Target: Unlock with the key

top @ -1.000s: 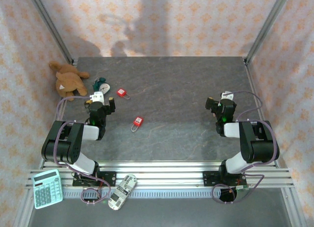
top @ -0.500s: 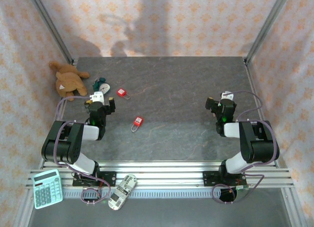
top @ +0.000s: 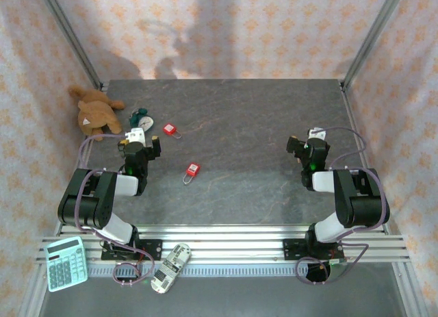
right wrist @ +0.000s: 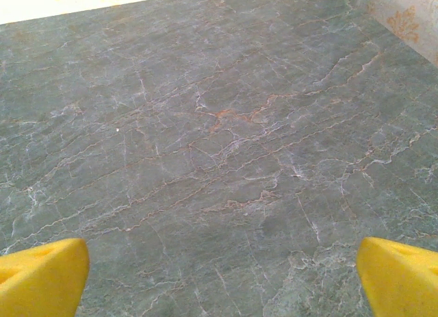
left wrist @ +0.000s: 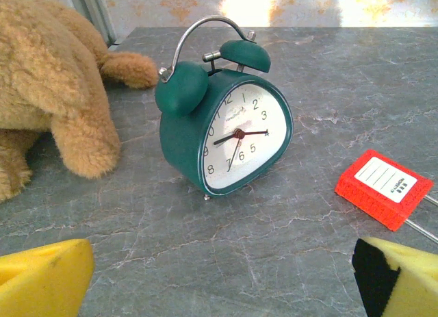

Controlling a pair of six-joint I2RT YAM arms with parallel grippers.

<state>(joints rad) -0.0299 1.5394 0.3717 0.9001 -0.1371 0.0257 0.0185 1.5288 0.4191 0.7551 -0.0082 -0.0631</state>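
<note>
Red padlock [left wrist: 383, 189], white label [left wrist: 387, 181] unreadable, green alarm clock [left wrist: 229, 129], black numerals

Clock [left wrist: 226, 135] between teddy [left wrist: 48, 91] and padlock [left wrist: 383, 188]

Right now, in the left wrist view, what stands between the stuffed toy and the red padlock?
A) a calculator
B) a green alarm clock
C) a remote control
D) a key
B: the green alarm clock stands upright between the stuffed toy and the red padlock, touching neither.
</note>
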